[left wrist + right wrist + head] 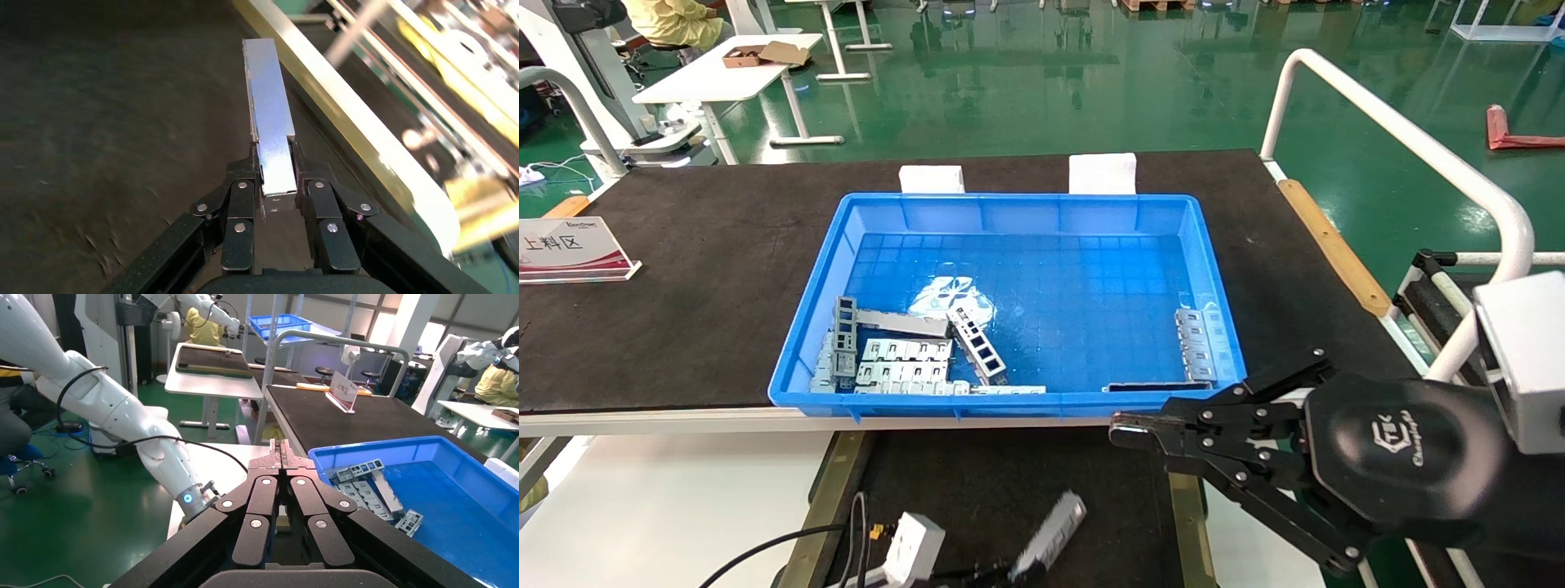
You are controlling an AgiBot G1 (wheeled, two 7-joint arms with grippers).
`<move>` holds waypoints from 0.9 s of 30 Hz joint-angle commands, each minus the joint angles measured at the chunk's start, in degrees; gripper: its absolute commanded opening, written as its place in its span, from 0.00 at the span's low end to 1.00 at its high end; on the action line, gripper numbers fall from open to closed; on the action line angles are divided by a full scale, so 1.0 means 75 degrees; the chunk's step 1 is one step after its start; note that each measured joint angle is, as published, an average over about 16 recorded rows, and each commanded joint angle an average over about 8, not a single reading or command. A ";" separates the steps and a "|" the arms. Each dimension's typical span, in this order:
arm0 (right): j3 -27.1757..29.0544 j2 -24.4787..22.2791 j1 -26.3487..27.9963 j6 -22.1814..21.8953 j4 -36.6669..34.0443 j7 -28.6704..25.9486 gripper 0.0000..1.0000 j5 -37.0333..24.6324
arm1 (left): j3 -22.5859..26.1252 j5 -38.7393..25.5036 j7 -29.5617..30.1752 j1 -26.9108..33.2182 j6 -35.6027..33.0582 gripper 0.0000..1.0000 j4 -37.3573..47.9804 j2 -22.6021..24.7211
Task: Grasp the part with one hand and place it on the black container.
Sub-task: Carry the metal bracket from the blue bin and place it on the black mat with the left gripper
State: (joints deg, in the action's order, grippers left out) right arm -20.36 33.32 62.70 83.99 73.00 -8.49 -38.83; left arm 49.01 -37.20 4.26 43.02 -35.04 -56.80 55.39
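My left gripper point(276, 165) is shut on the part point(269, 116), a slim silver-grey strip that sticks out forward between the fingers. It is held just over the black container point(110, 135), near its brass-coloured edge strip point(343, 116). In the head view the part point(1054, 523) shows tilted over the black container point(1001, 482) at the bottom, with the left gripper almost wholly out of frame. My right gripper point(1128, 431) is shut and empty, hovering by the front right corner of the blue crate; its shut fingers point(280, 454) also show in the right wrist view.
The blue crate point(1017, 200) on the black table mat holds several grey metal pieces at its front left point(903, 359) and front right point(1197, 343). A white box with cables point(915, 547) is part of my left arm, held over the container's left side. A white rail point(1401, 131) runs along the right.
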 commanded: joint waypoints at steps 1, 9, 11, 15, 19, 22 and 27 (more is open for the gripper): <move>0.0000 0.0000 0.0000 0.0000 0.0000 0.0000 0.00 0.0000 | -0.0046 0.0079 0.0148 -0.0127 0.0491 0.00 -0.0181 0.0097; -0.0001 0.0000 0.0000 0.0000 0.0000 0.0001 0.00 0.0001 | -0.0209 0.0076 0.0171 -0.0475 0.2303 0.00 -0.0624 0.0666; -0.0001 -0.0001 0.0000 -0.0001 0.0000 0.0001 0.00 0.0001 | -0.0258 0.0083 0.0158 -0.0542 0.2650 0.00 -0.0683 0.0820; -0.0002 -0.0001 0.0000 -0.0001 0.0000 0.0001 0.00 0.0001 | -0.0365 0.0117 0.0150 -0.0625 0.3196 0.00 -0.0710 0.1130; -0.0002 -0.0001 0.0001 -0.0001 0.0000 0.0001 0.00 0.0002 | -0.0509 0.0139 0.0116 -0.0667 0.3640 0.00 -0.0661 0.1442; -0.0003 -0.0001 0.0001 -0.0001 0.0000 0.0001 0.00 0.0002 | -0.0635 0.0126 0.0060 -0.0684 0.3912 0.00 -0.0600 0.1657; -0.0003 -0.0001 0.0001 -0.0001 0.0000 0.0002 0.00 0.0002 | -0.0849 0.0072 -0.0054 -0.0697 0.4199 0.00 -0.0454 0.1973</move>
State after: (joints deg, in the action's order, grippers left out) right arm -20.39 33.31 62.70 83.98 73.00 -8.48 -38.82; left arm 42.74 -36.75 3.80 37.87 -4.11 -59.98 70.02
